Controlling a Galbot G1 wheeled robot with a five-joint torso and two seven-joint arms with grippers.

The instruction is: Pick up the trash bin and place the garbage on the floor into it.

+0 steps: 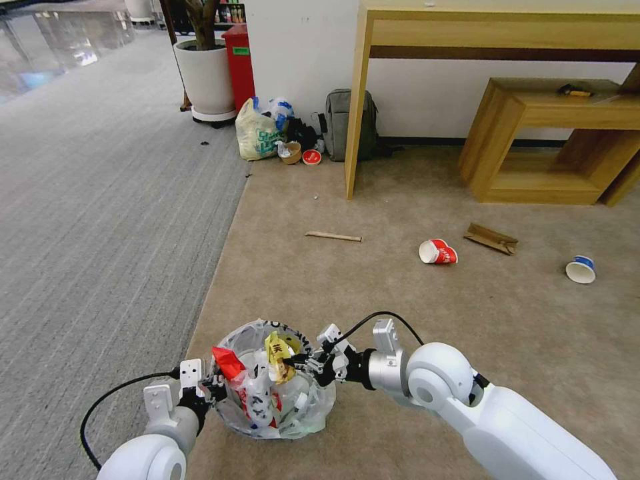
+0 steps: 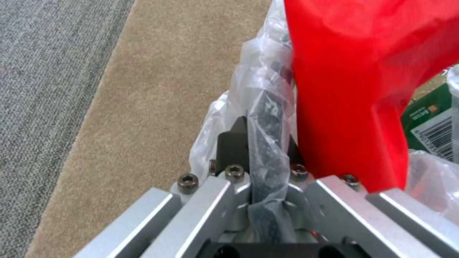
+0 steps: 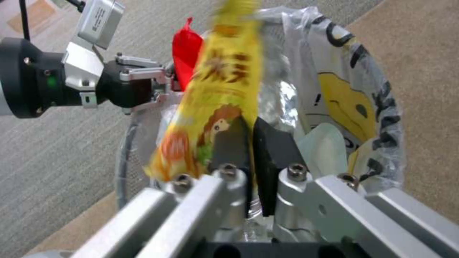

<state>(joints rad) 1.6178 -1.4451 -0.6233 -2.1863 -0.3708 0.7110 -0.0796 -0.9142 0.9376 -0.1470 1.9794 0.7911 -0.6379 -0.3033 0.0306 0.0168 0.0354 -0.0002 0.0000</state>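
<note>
The trash bin, a small round bin lined with a crinkly printed plastic bag, is held just above the beige floor close in front of me. My left gripper is shut on its near-left rim, pinching the liner. My right gripper hangs over the bin's opening, shut on a yellow wrapper. A red wrapper sticks up inside the bin. More garbage lies farther out: a stick, a red cup, a cardboard scrap and a blue cup.
Grey ribbed carpet runs along the left. Against the far wall stand a yellow-green shopping bag, a grey backpack and a plant pot. A wooden table leg and a low wooden bench stand at the back right.
</note>
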